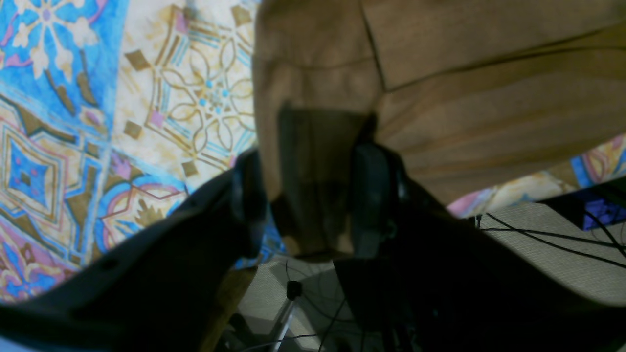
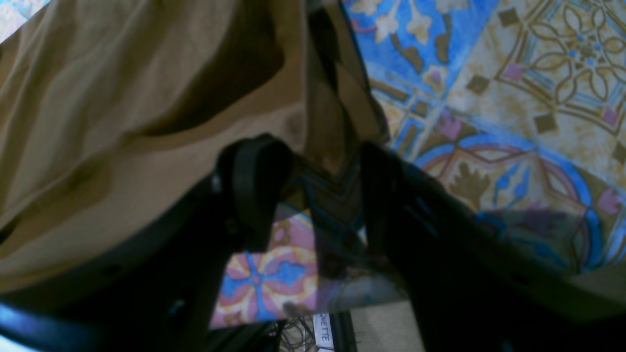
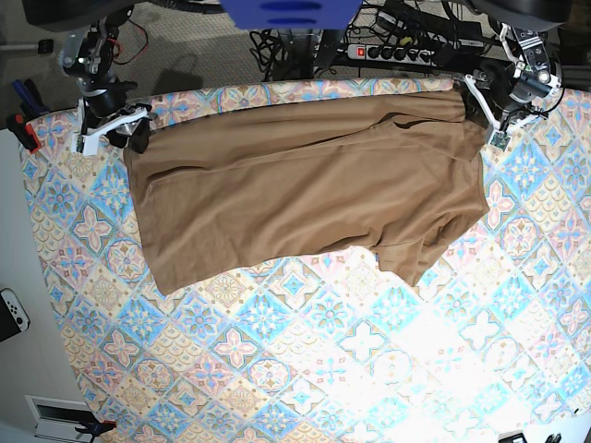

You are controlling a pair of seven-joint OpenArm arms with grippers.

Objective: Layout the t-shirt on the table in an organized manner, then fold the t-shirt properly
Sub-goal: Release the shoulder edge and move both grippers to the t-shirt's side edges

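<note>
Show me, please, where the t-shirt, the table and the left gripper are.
t-shirt [image 3: 305, 198]: base view, middle of the body.
table [image 3: 305, 369]: base view, bare patterned cloth.
left gripper [image 1: 305, 195]: left wrist view, between fingertips, around the shirt's edge.

Beyond the far edge I see a black power strip with a red switch, lying among tangled black cables on the grey floor. A white game controller sits at the left border. A blue shape hangs at the top centre. Low in my right wrist view, a white label reads partly "NETTE".
</note>
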